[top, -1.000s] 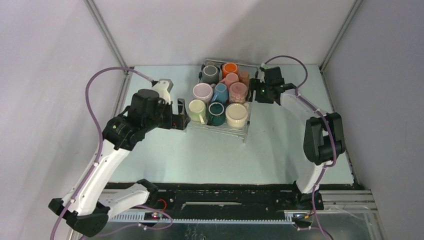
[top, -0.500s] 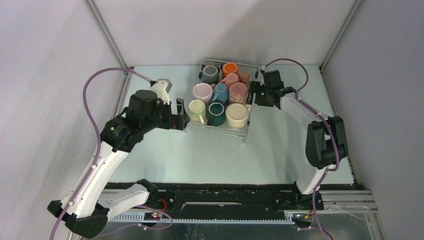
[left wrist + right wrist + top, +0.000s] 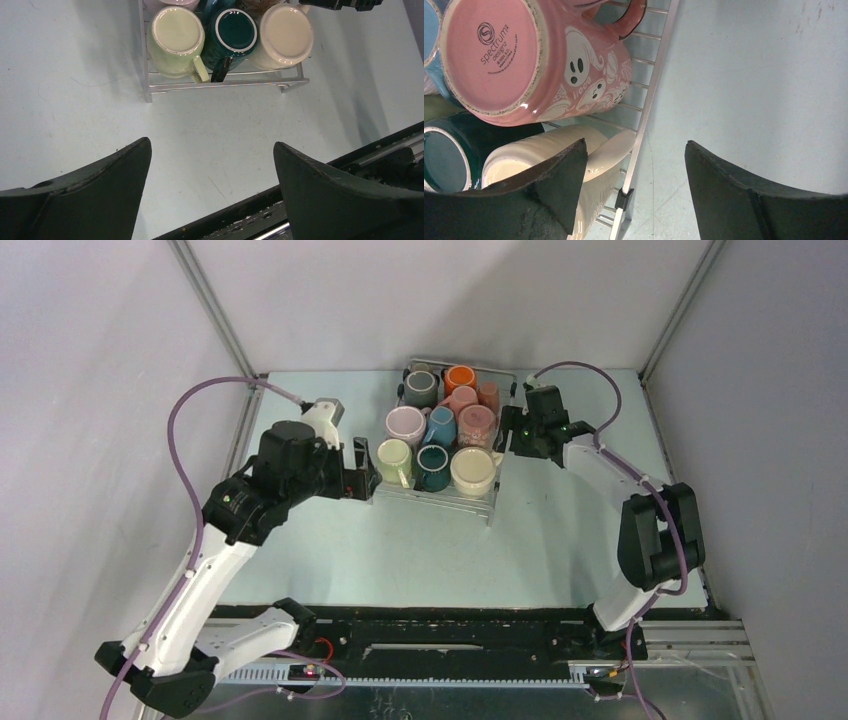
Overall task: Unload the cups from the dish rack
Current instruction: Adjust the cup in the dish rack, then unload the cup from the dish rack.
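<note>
Nearest, over the bare counter [image 3: 400,550], the left gripper [image 3: 211,150] hangs spread wide and empty, just left of the rack [image 3: 220,84]. That flat wire rack lies with its long axis running away from the arms. Cups [image 3: 450,410] crowd it in touching rows. The front row sits bases up: green cup [image 3: 394,460] and teal cup [image 3: 433,466], handles pointing toward the arms, then cream cup [image 3: 473,470]. Behind are the lilac cup [image 3: 405,424], blue cup [image 3: 440,426] and ghost-printed pink cup [image 3: 539,60], its handle toward the right rail. The right gripper [image 3: 635,147] hovers released and empty over that rail, beside the cream and pink cups. Farthest are the grey cup [image 3: 421,388] and orange cup [image 3: 460,378].
</note>
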Robot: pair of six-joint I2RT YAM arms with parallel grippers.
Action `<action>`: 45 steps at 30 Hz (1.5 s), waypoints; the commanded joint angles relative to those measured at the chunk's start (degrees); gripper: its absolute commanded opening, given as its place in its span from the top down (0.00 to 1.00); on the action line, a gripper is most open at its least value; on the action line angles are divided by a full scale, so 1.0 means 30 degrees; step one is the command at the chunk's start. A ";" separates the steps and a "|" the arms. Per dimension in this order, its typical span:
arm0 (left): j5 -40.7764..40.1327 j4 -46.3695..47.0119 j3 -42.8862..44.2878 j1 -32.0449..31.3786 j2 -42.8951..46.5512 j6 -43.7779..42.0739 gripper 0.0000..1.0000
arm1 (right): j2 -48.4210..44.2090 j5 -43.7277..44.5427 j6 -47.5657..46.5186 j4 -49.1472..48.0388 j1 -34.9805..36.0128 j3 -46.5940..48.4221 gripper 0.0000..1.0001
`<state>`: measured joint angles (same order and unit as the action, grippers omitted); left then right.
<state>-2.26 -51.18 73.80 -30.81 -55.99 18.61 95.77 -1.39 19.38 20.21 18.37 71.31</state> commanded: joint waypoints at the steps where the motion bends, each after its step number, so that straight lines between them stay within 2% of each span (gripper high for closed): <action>1: 0.0442 0.0870 -0.0654 -0.0100 0.0352 0.0242 0.00 | -0.0329 0.0243 0.0190 0.0624 0.0232 -0.0367 0.21; 13: 0.0959 0.1574 -0.1118 -0.0129 0.0107 0.0504 0.00 | 0.1266 -0.0041 0.1071 -0.0028 0.0864 0.0850 0.23; 21: 0.0822 0.3152 -0.2272 -0.0128 -0.0210 0.1551 0.00 | 0.0677 0.0096 0.0674 0.0703 0.0684 0.2144 0.23; 26: -0.2281 0.4481 -0.3332 -0.0742 -0.0982 0.3575 0.00 | -0.0103 0.0386 0.0476 0.0946 0.0659 0.2186 0.22; 31: -0.5562 0.5126 -0.2954 -0.1862 -0.2950 0.5338 0.01 | -0.1327 0.0463 0.0241 0.1239 0.0594 0.2163 0.22; 37: -0.8115 0.5707 -0.1878 -0.2687 -0.5593 0.6811 0.12 | -0.3397 0.0279 0.0139 0.1643 0.0601 0.2167 0.20; 45: -0.9500 0.6219 -0.0619 -0.3137 -0.8863 0.7832 0.28 | -0.5553 -0.0020 -0.0187 0.2178 0.1086 0.2156 0.18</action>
<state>-25.78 -35.20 66.37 -39.22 -79.44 38.85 82.08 -0.93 20.38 25.63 20.32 75.83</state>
